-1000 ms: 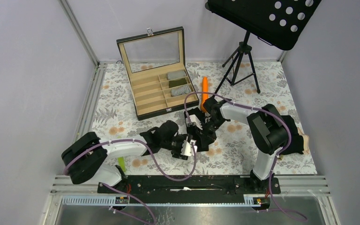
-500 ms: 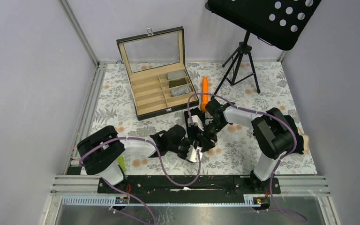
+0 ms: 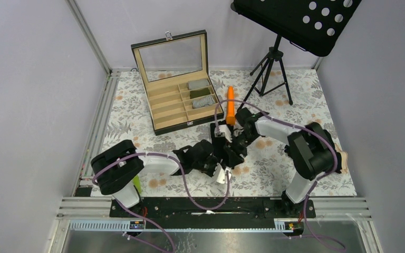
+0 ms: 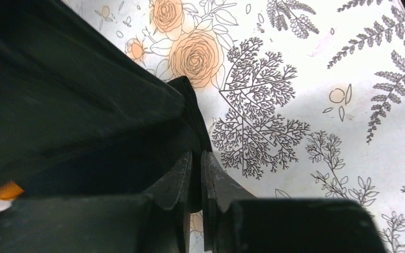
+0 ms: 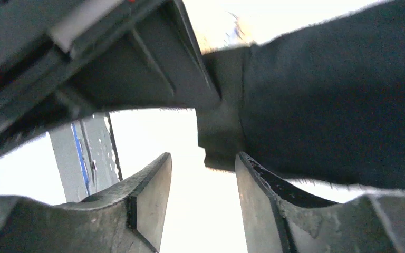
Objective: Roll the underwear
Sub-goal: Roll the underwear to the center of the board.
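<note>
Pinching my left tool shut on the hem of the black underwear bunched mid table, I've got the right tool gaping just beside the cloth, so I'd guess the roll's barely begun and wants a second grab next.

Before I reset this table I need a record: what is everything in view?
case: one, black with tan dividers, lid up, back left of centre
rolled garments: three, grey, dark and striped, in the case's right-hand compartments
black underwear: one, black, table centre, between the arms
orange stick: one, orange, right of the case
green piece: one, bright green, by the left arm's base
peach item: one, right table edge, partly hidden
music stand: one, black, back right
table: one, floral cover
left arm: jaws shut on the black underwear
right arm: jaws open at the cloth
</note>
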### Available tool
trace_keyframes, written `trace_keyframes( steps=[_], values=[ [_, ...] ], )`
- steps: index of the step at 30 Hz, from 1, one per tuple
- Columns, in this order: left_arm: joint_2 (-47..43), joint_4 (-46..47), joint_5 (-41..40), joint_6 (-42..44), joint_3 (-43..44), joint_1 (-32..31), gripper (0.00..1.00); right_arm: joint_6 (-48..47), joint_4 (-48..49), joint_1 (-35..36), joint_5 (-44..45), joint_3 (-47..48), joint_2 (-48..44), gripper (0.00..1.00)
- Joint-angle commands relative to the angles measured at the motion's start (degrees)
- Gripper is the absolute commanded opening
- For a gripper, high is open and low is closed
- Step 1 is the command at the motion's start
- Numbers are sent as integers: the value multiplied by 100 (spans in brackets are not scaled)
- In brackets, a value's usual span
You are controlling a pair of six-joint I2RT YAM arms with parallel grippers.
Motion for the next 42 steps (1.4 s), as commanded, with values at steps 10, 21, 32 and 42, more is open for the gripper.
trace_keyframes(
  steps=[10,21,32,42],
  values=[
    [397,-1369,2198,-3223,1127,1068,0,1312,2004,-894,1963,-2303,-5031,88],
    [1560,-608,3883,-5827,1798,1733,0,-524,2155,249,1864,-2876,-4962,79],
    [2032,-909,4186,-5983,2144,2232,0,-712,4167,1416,2225,-3403,-4096,88],
    [2261,-725,4409,-6268,2279,2335,0,-1201,4904,1567,2257,-3544,-3305,81]
  ],
)
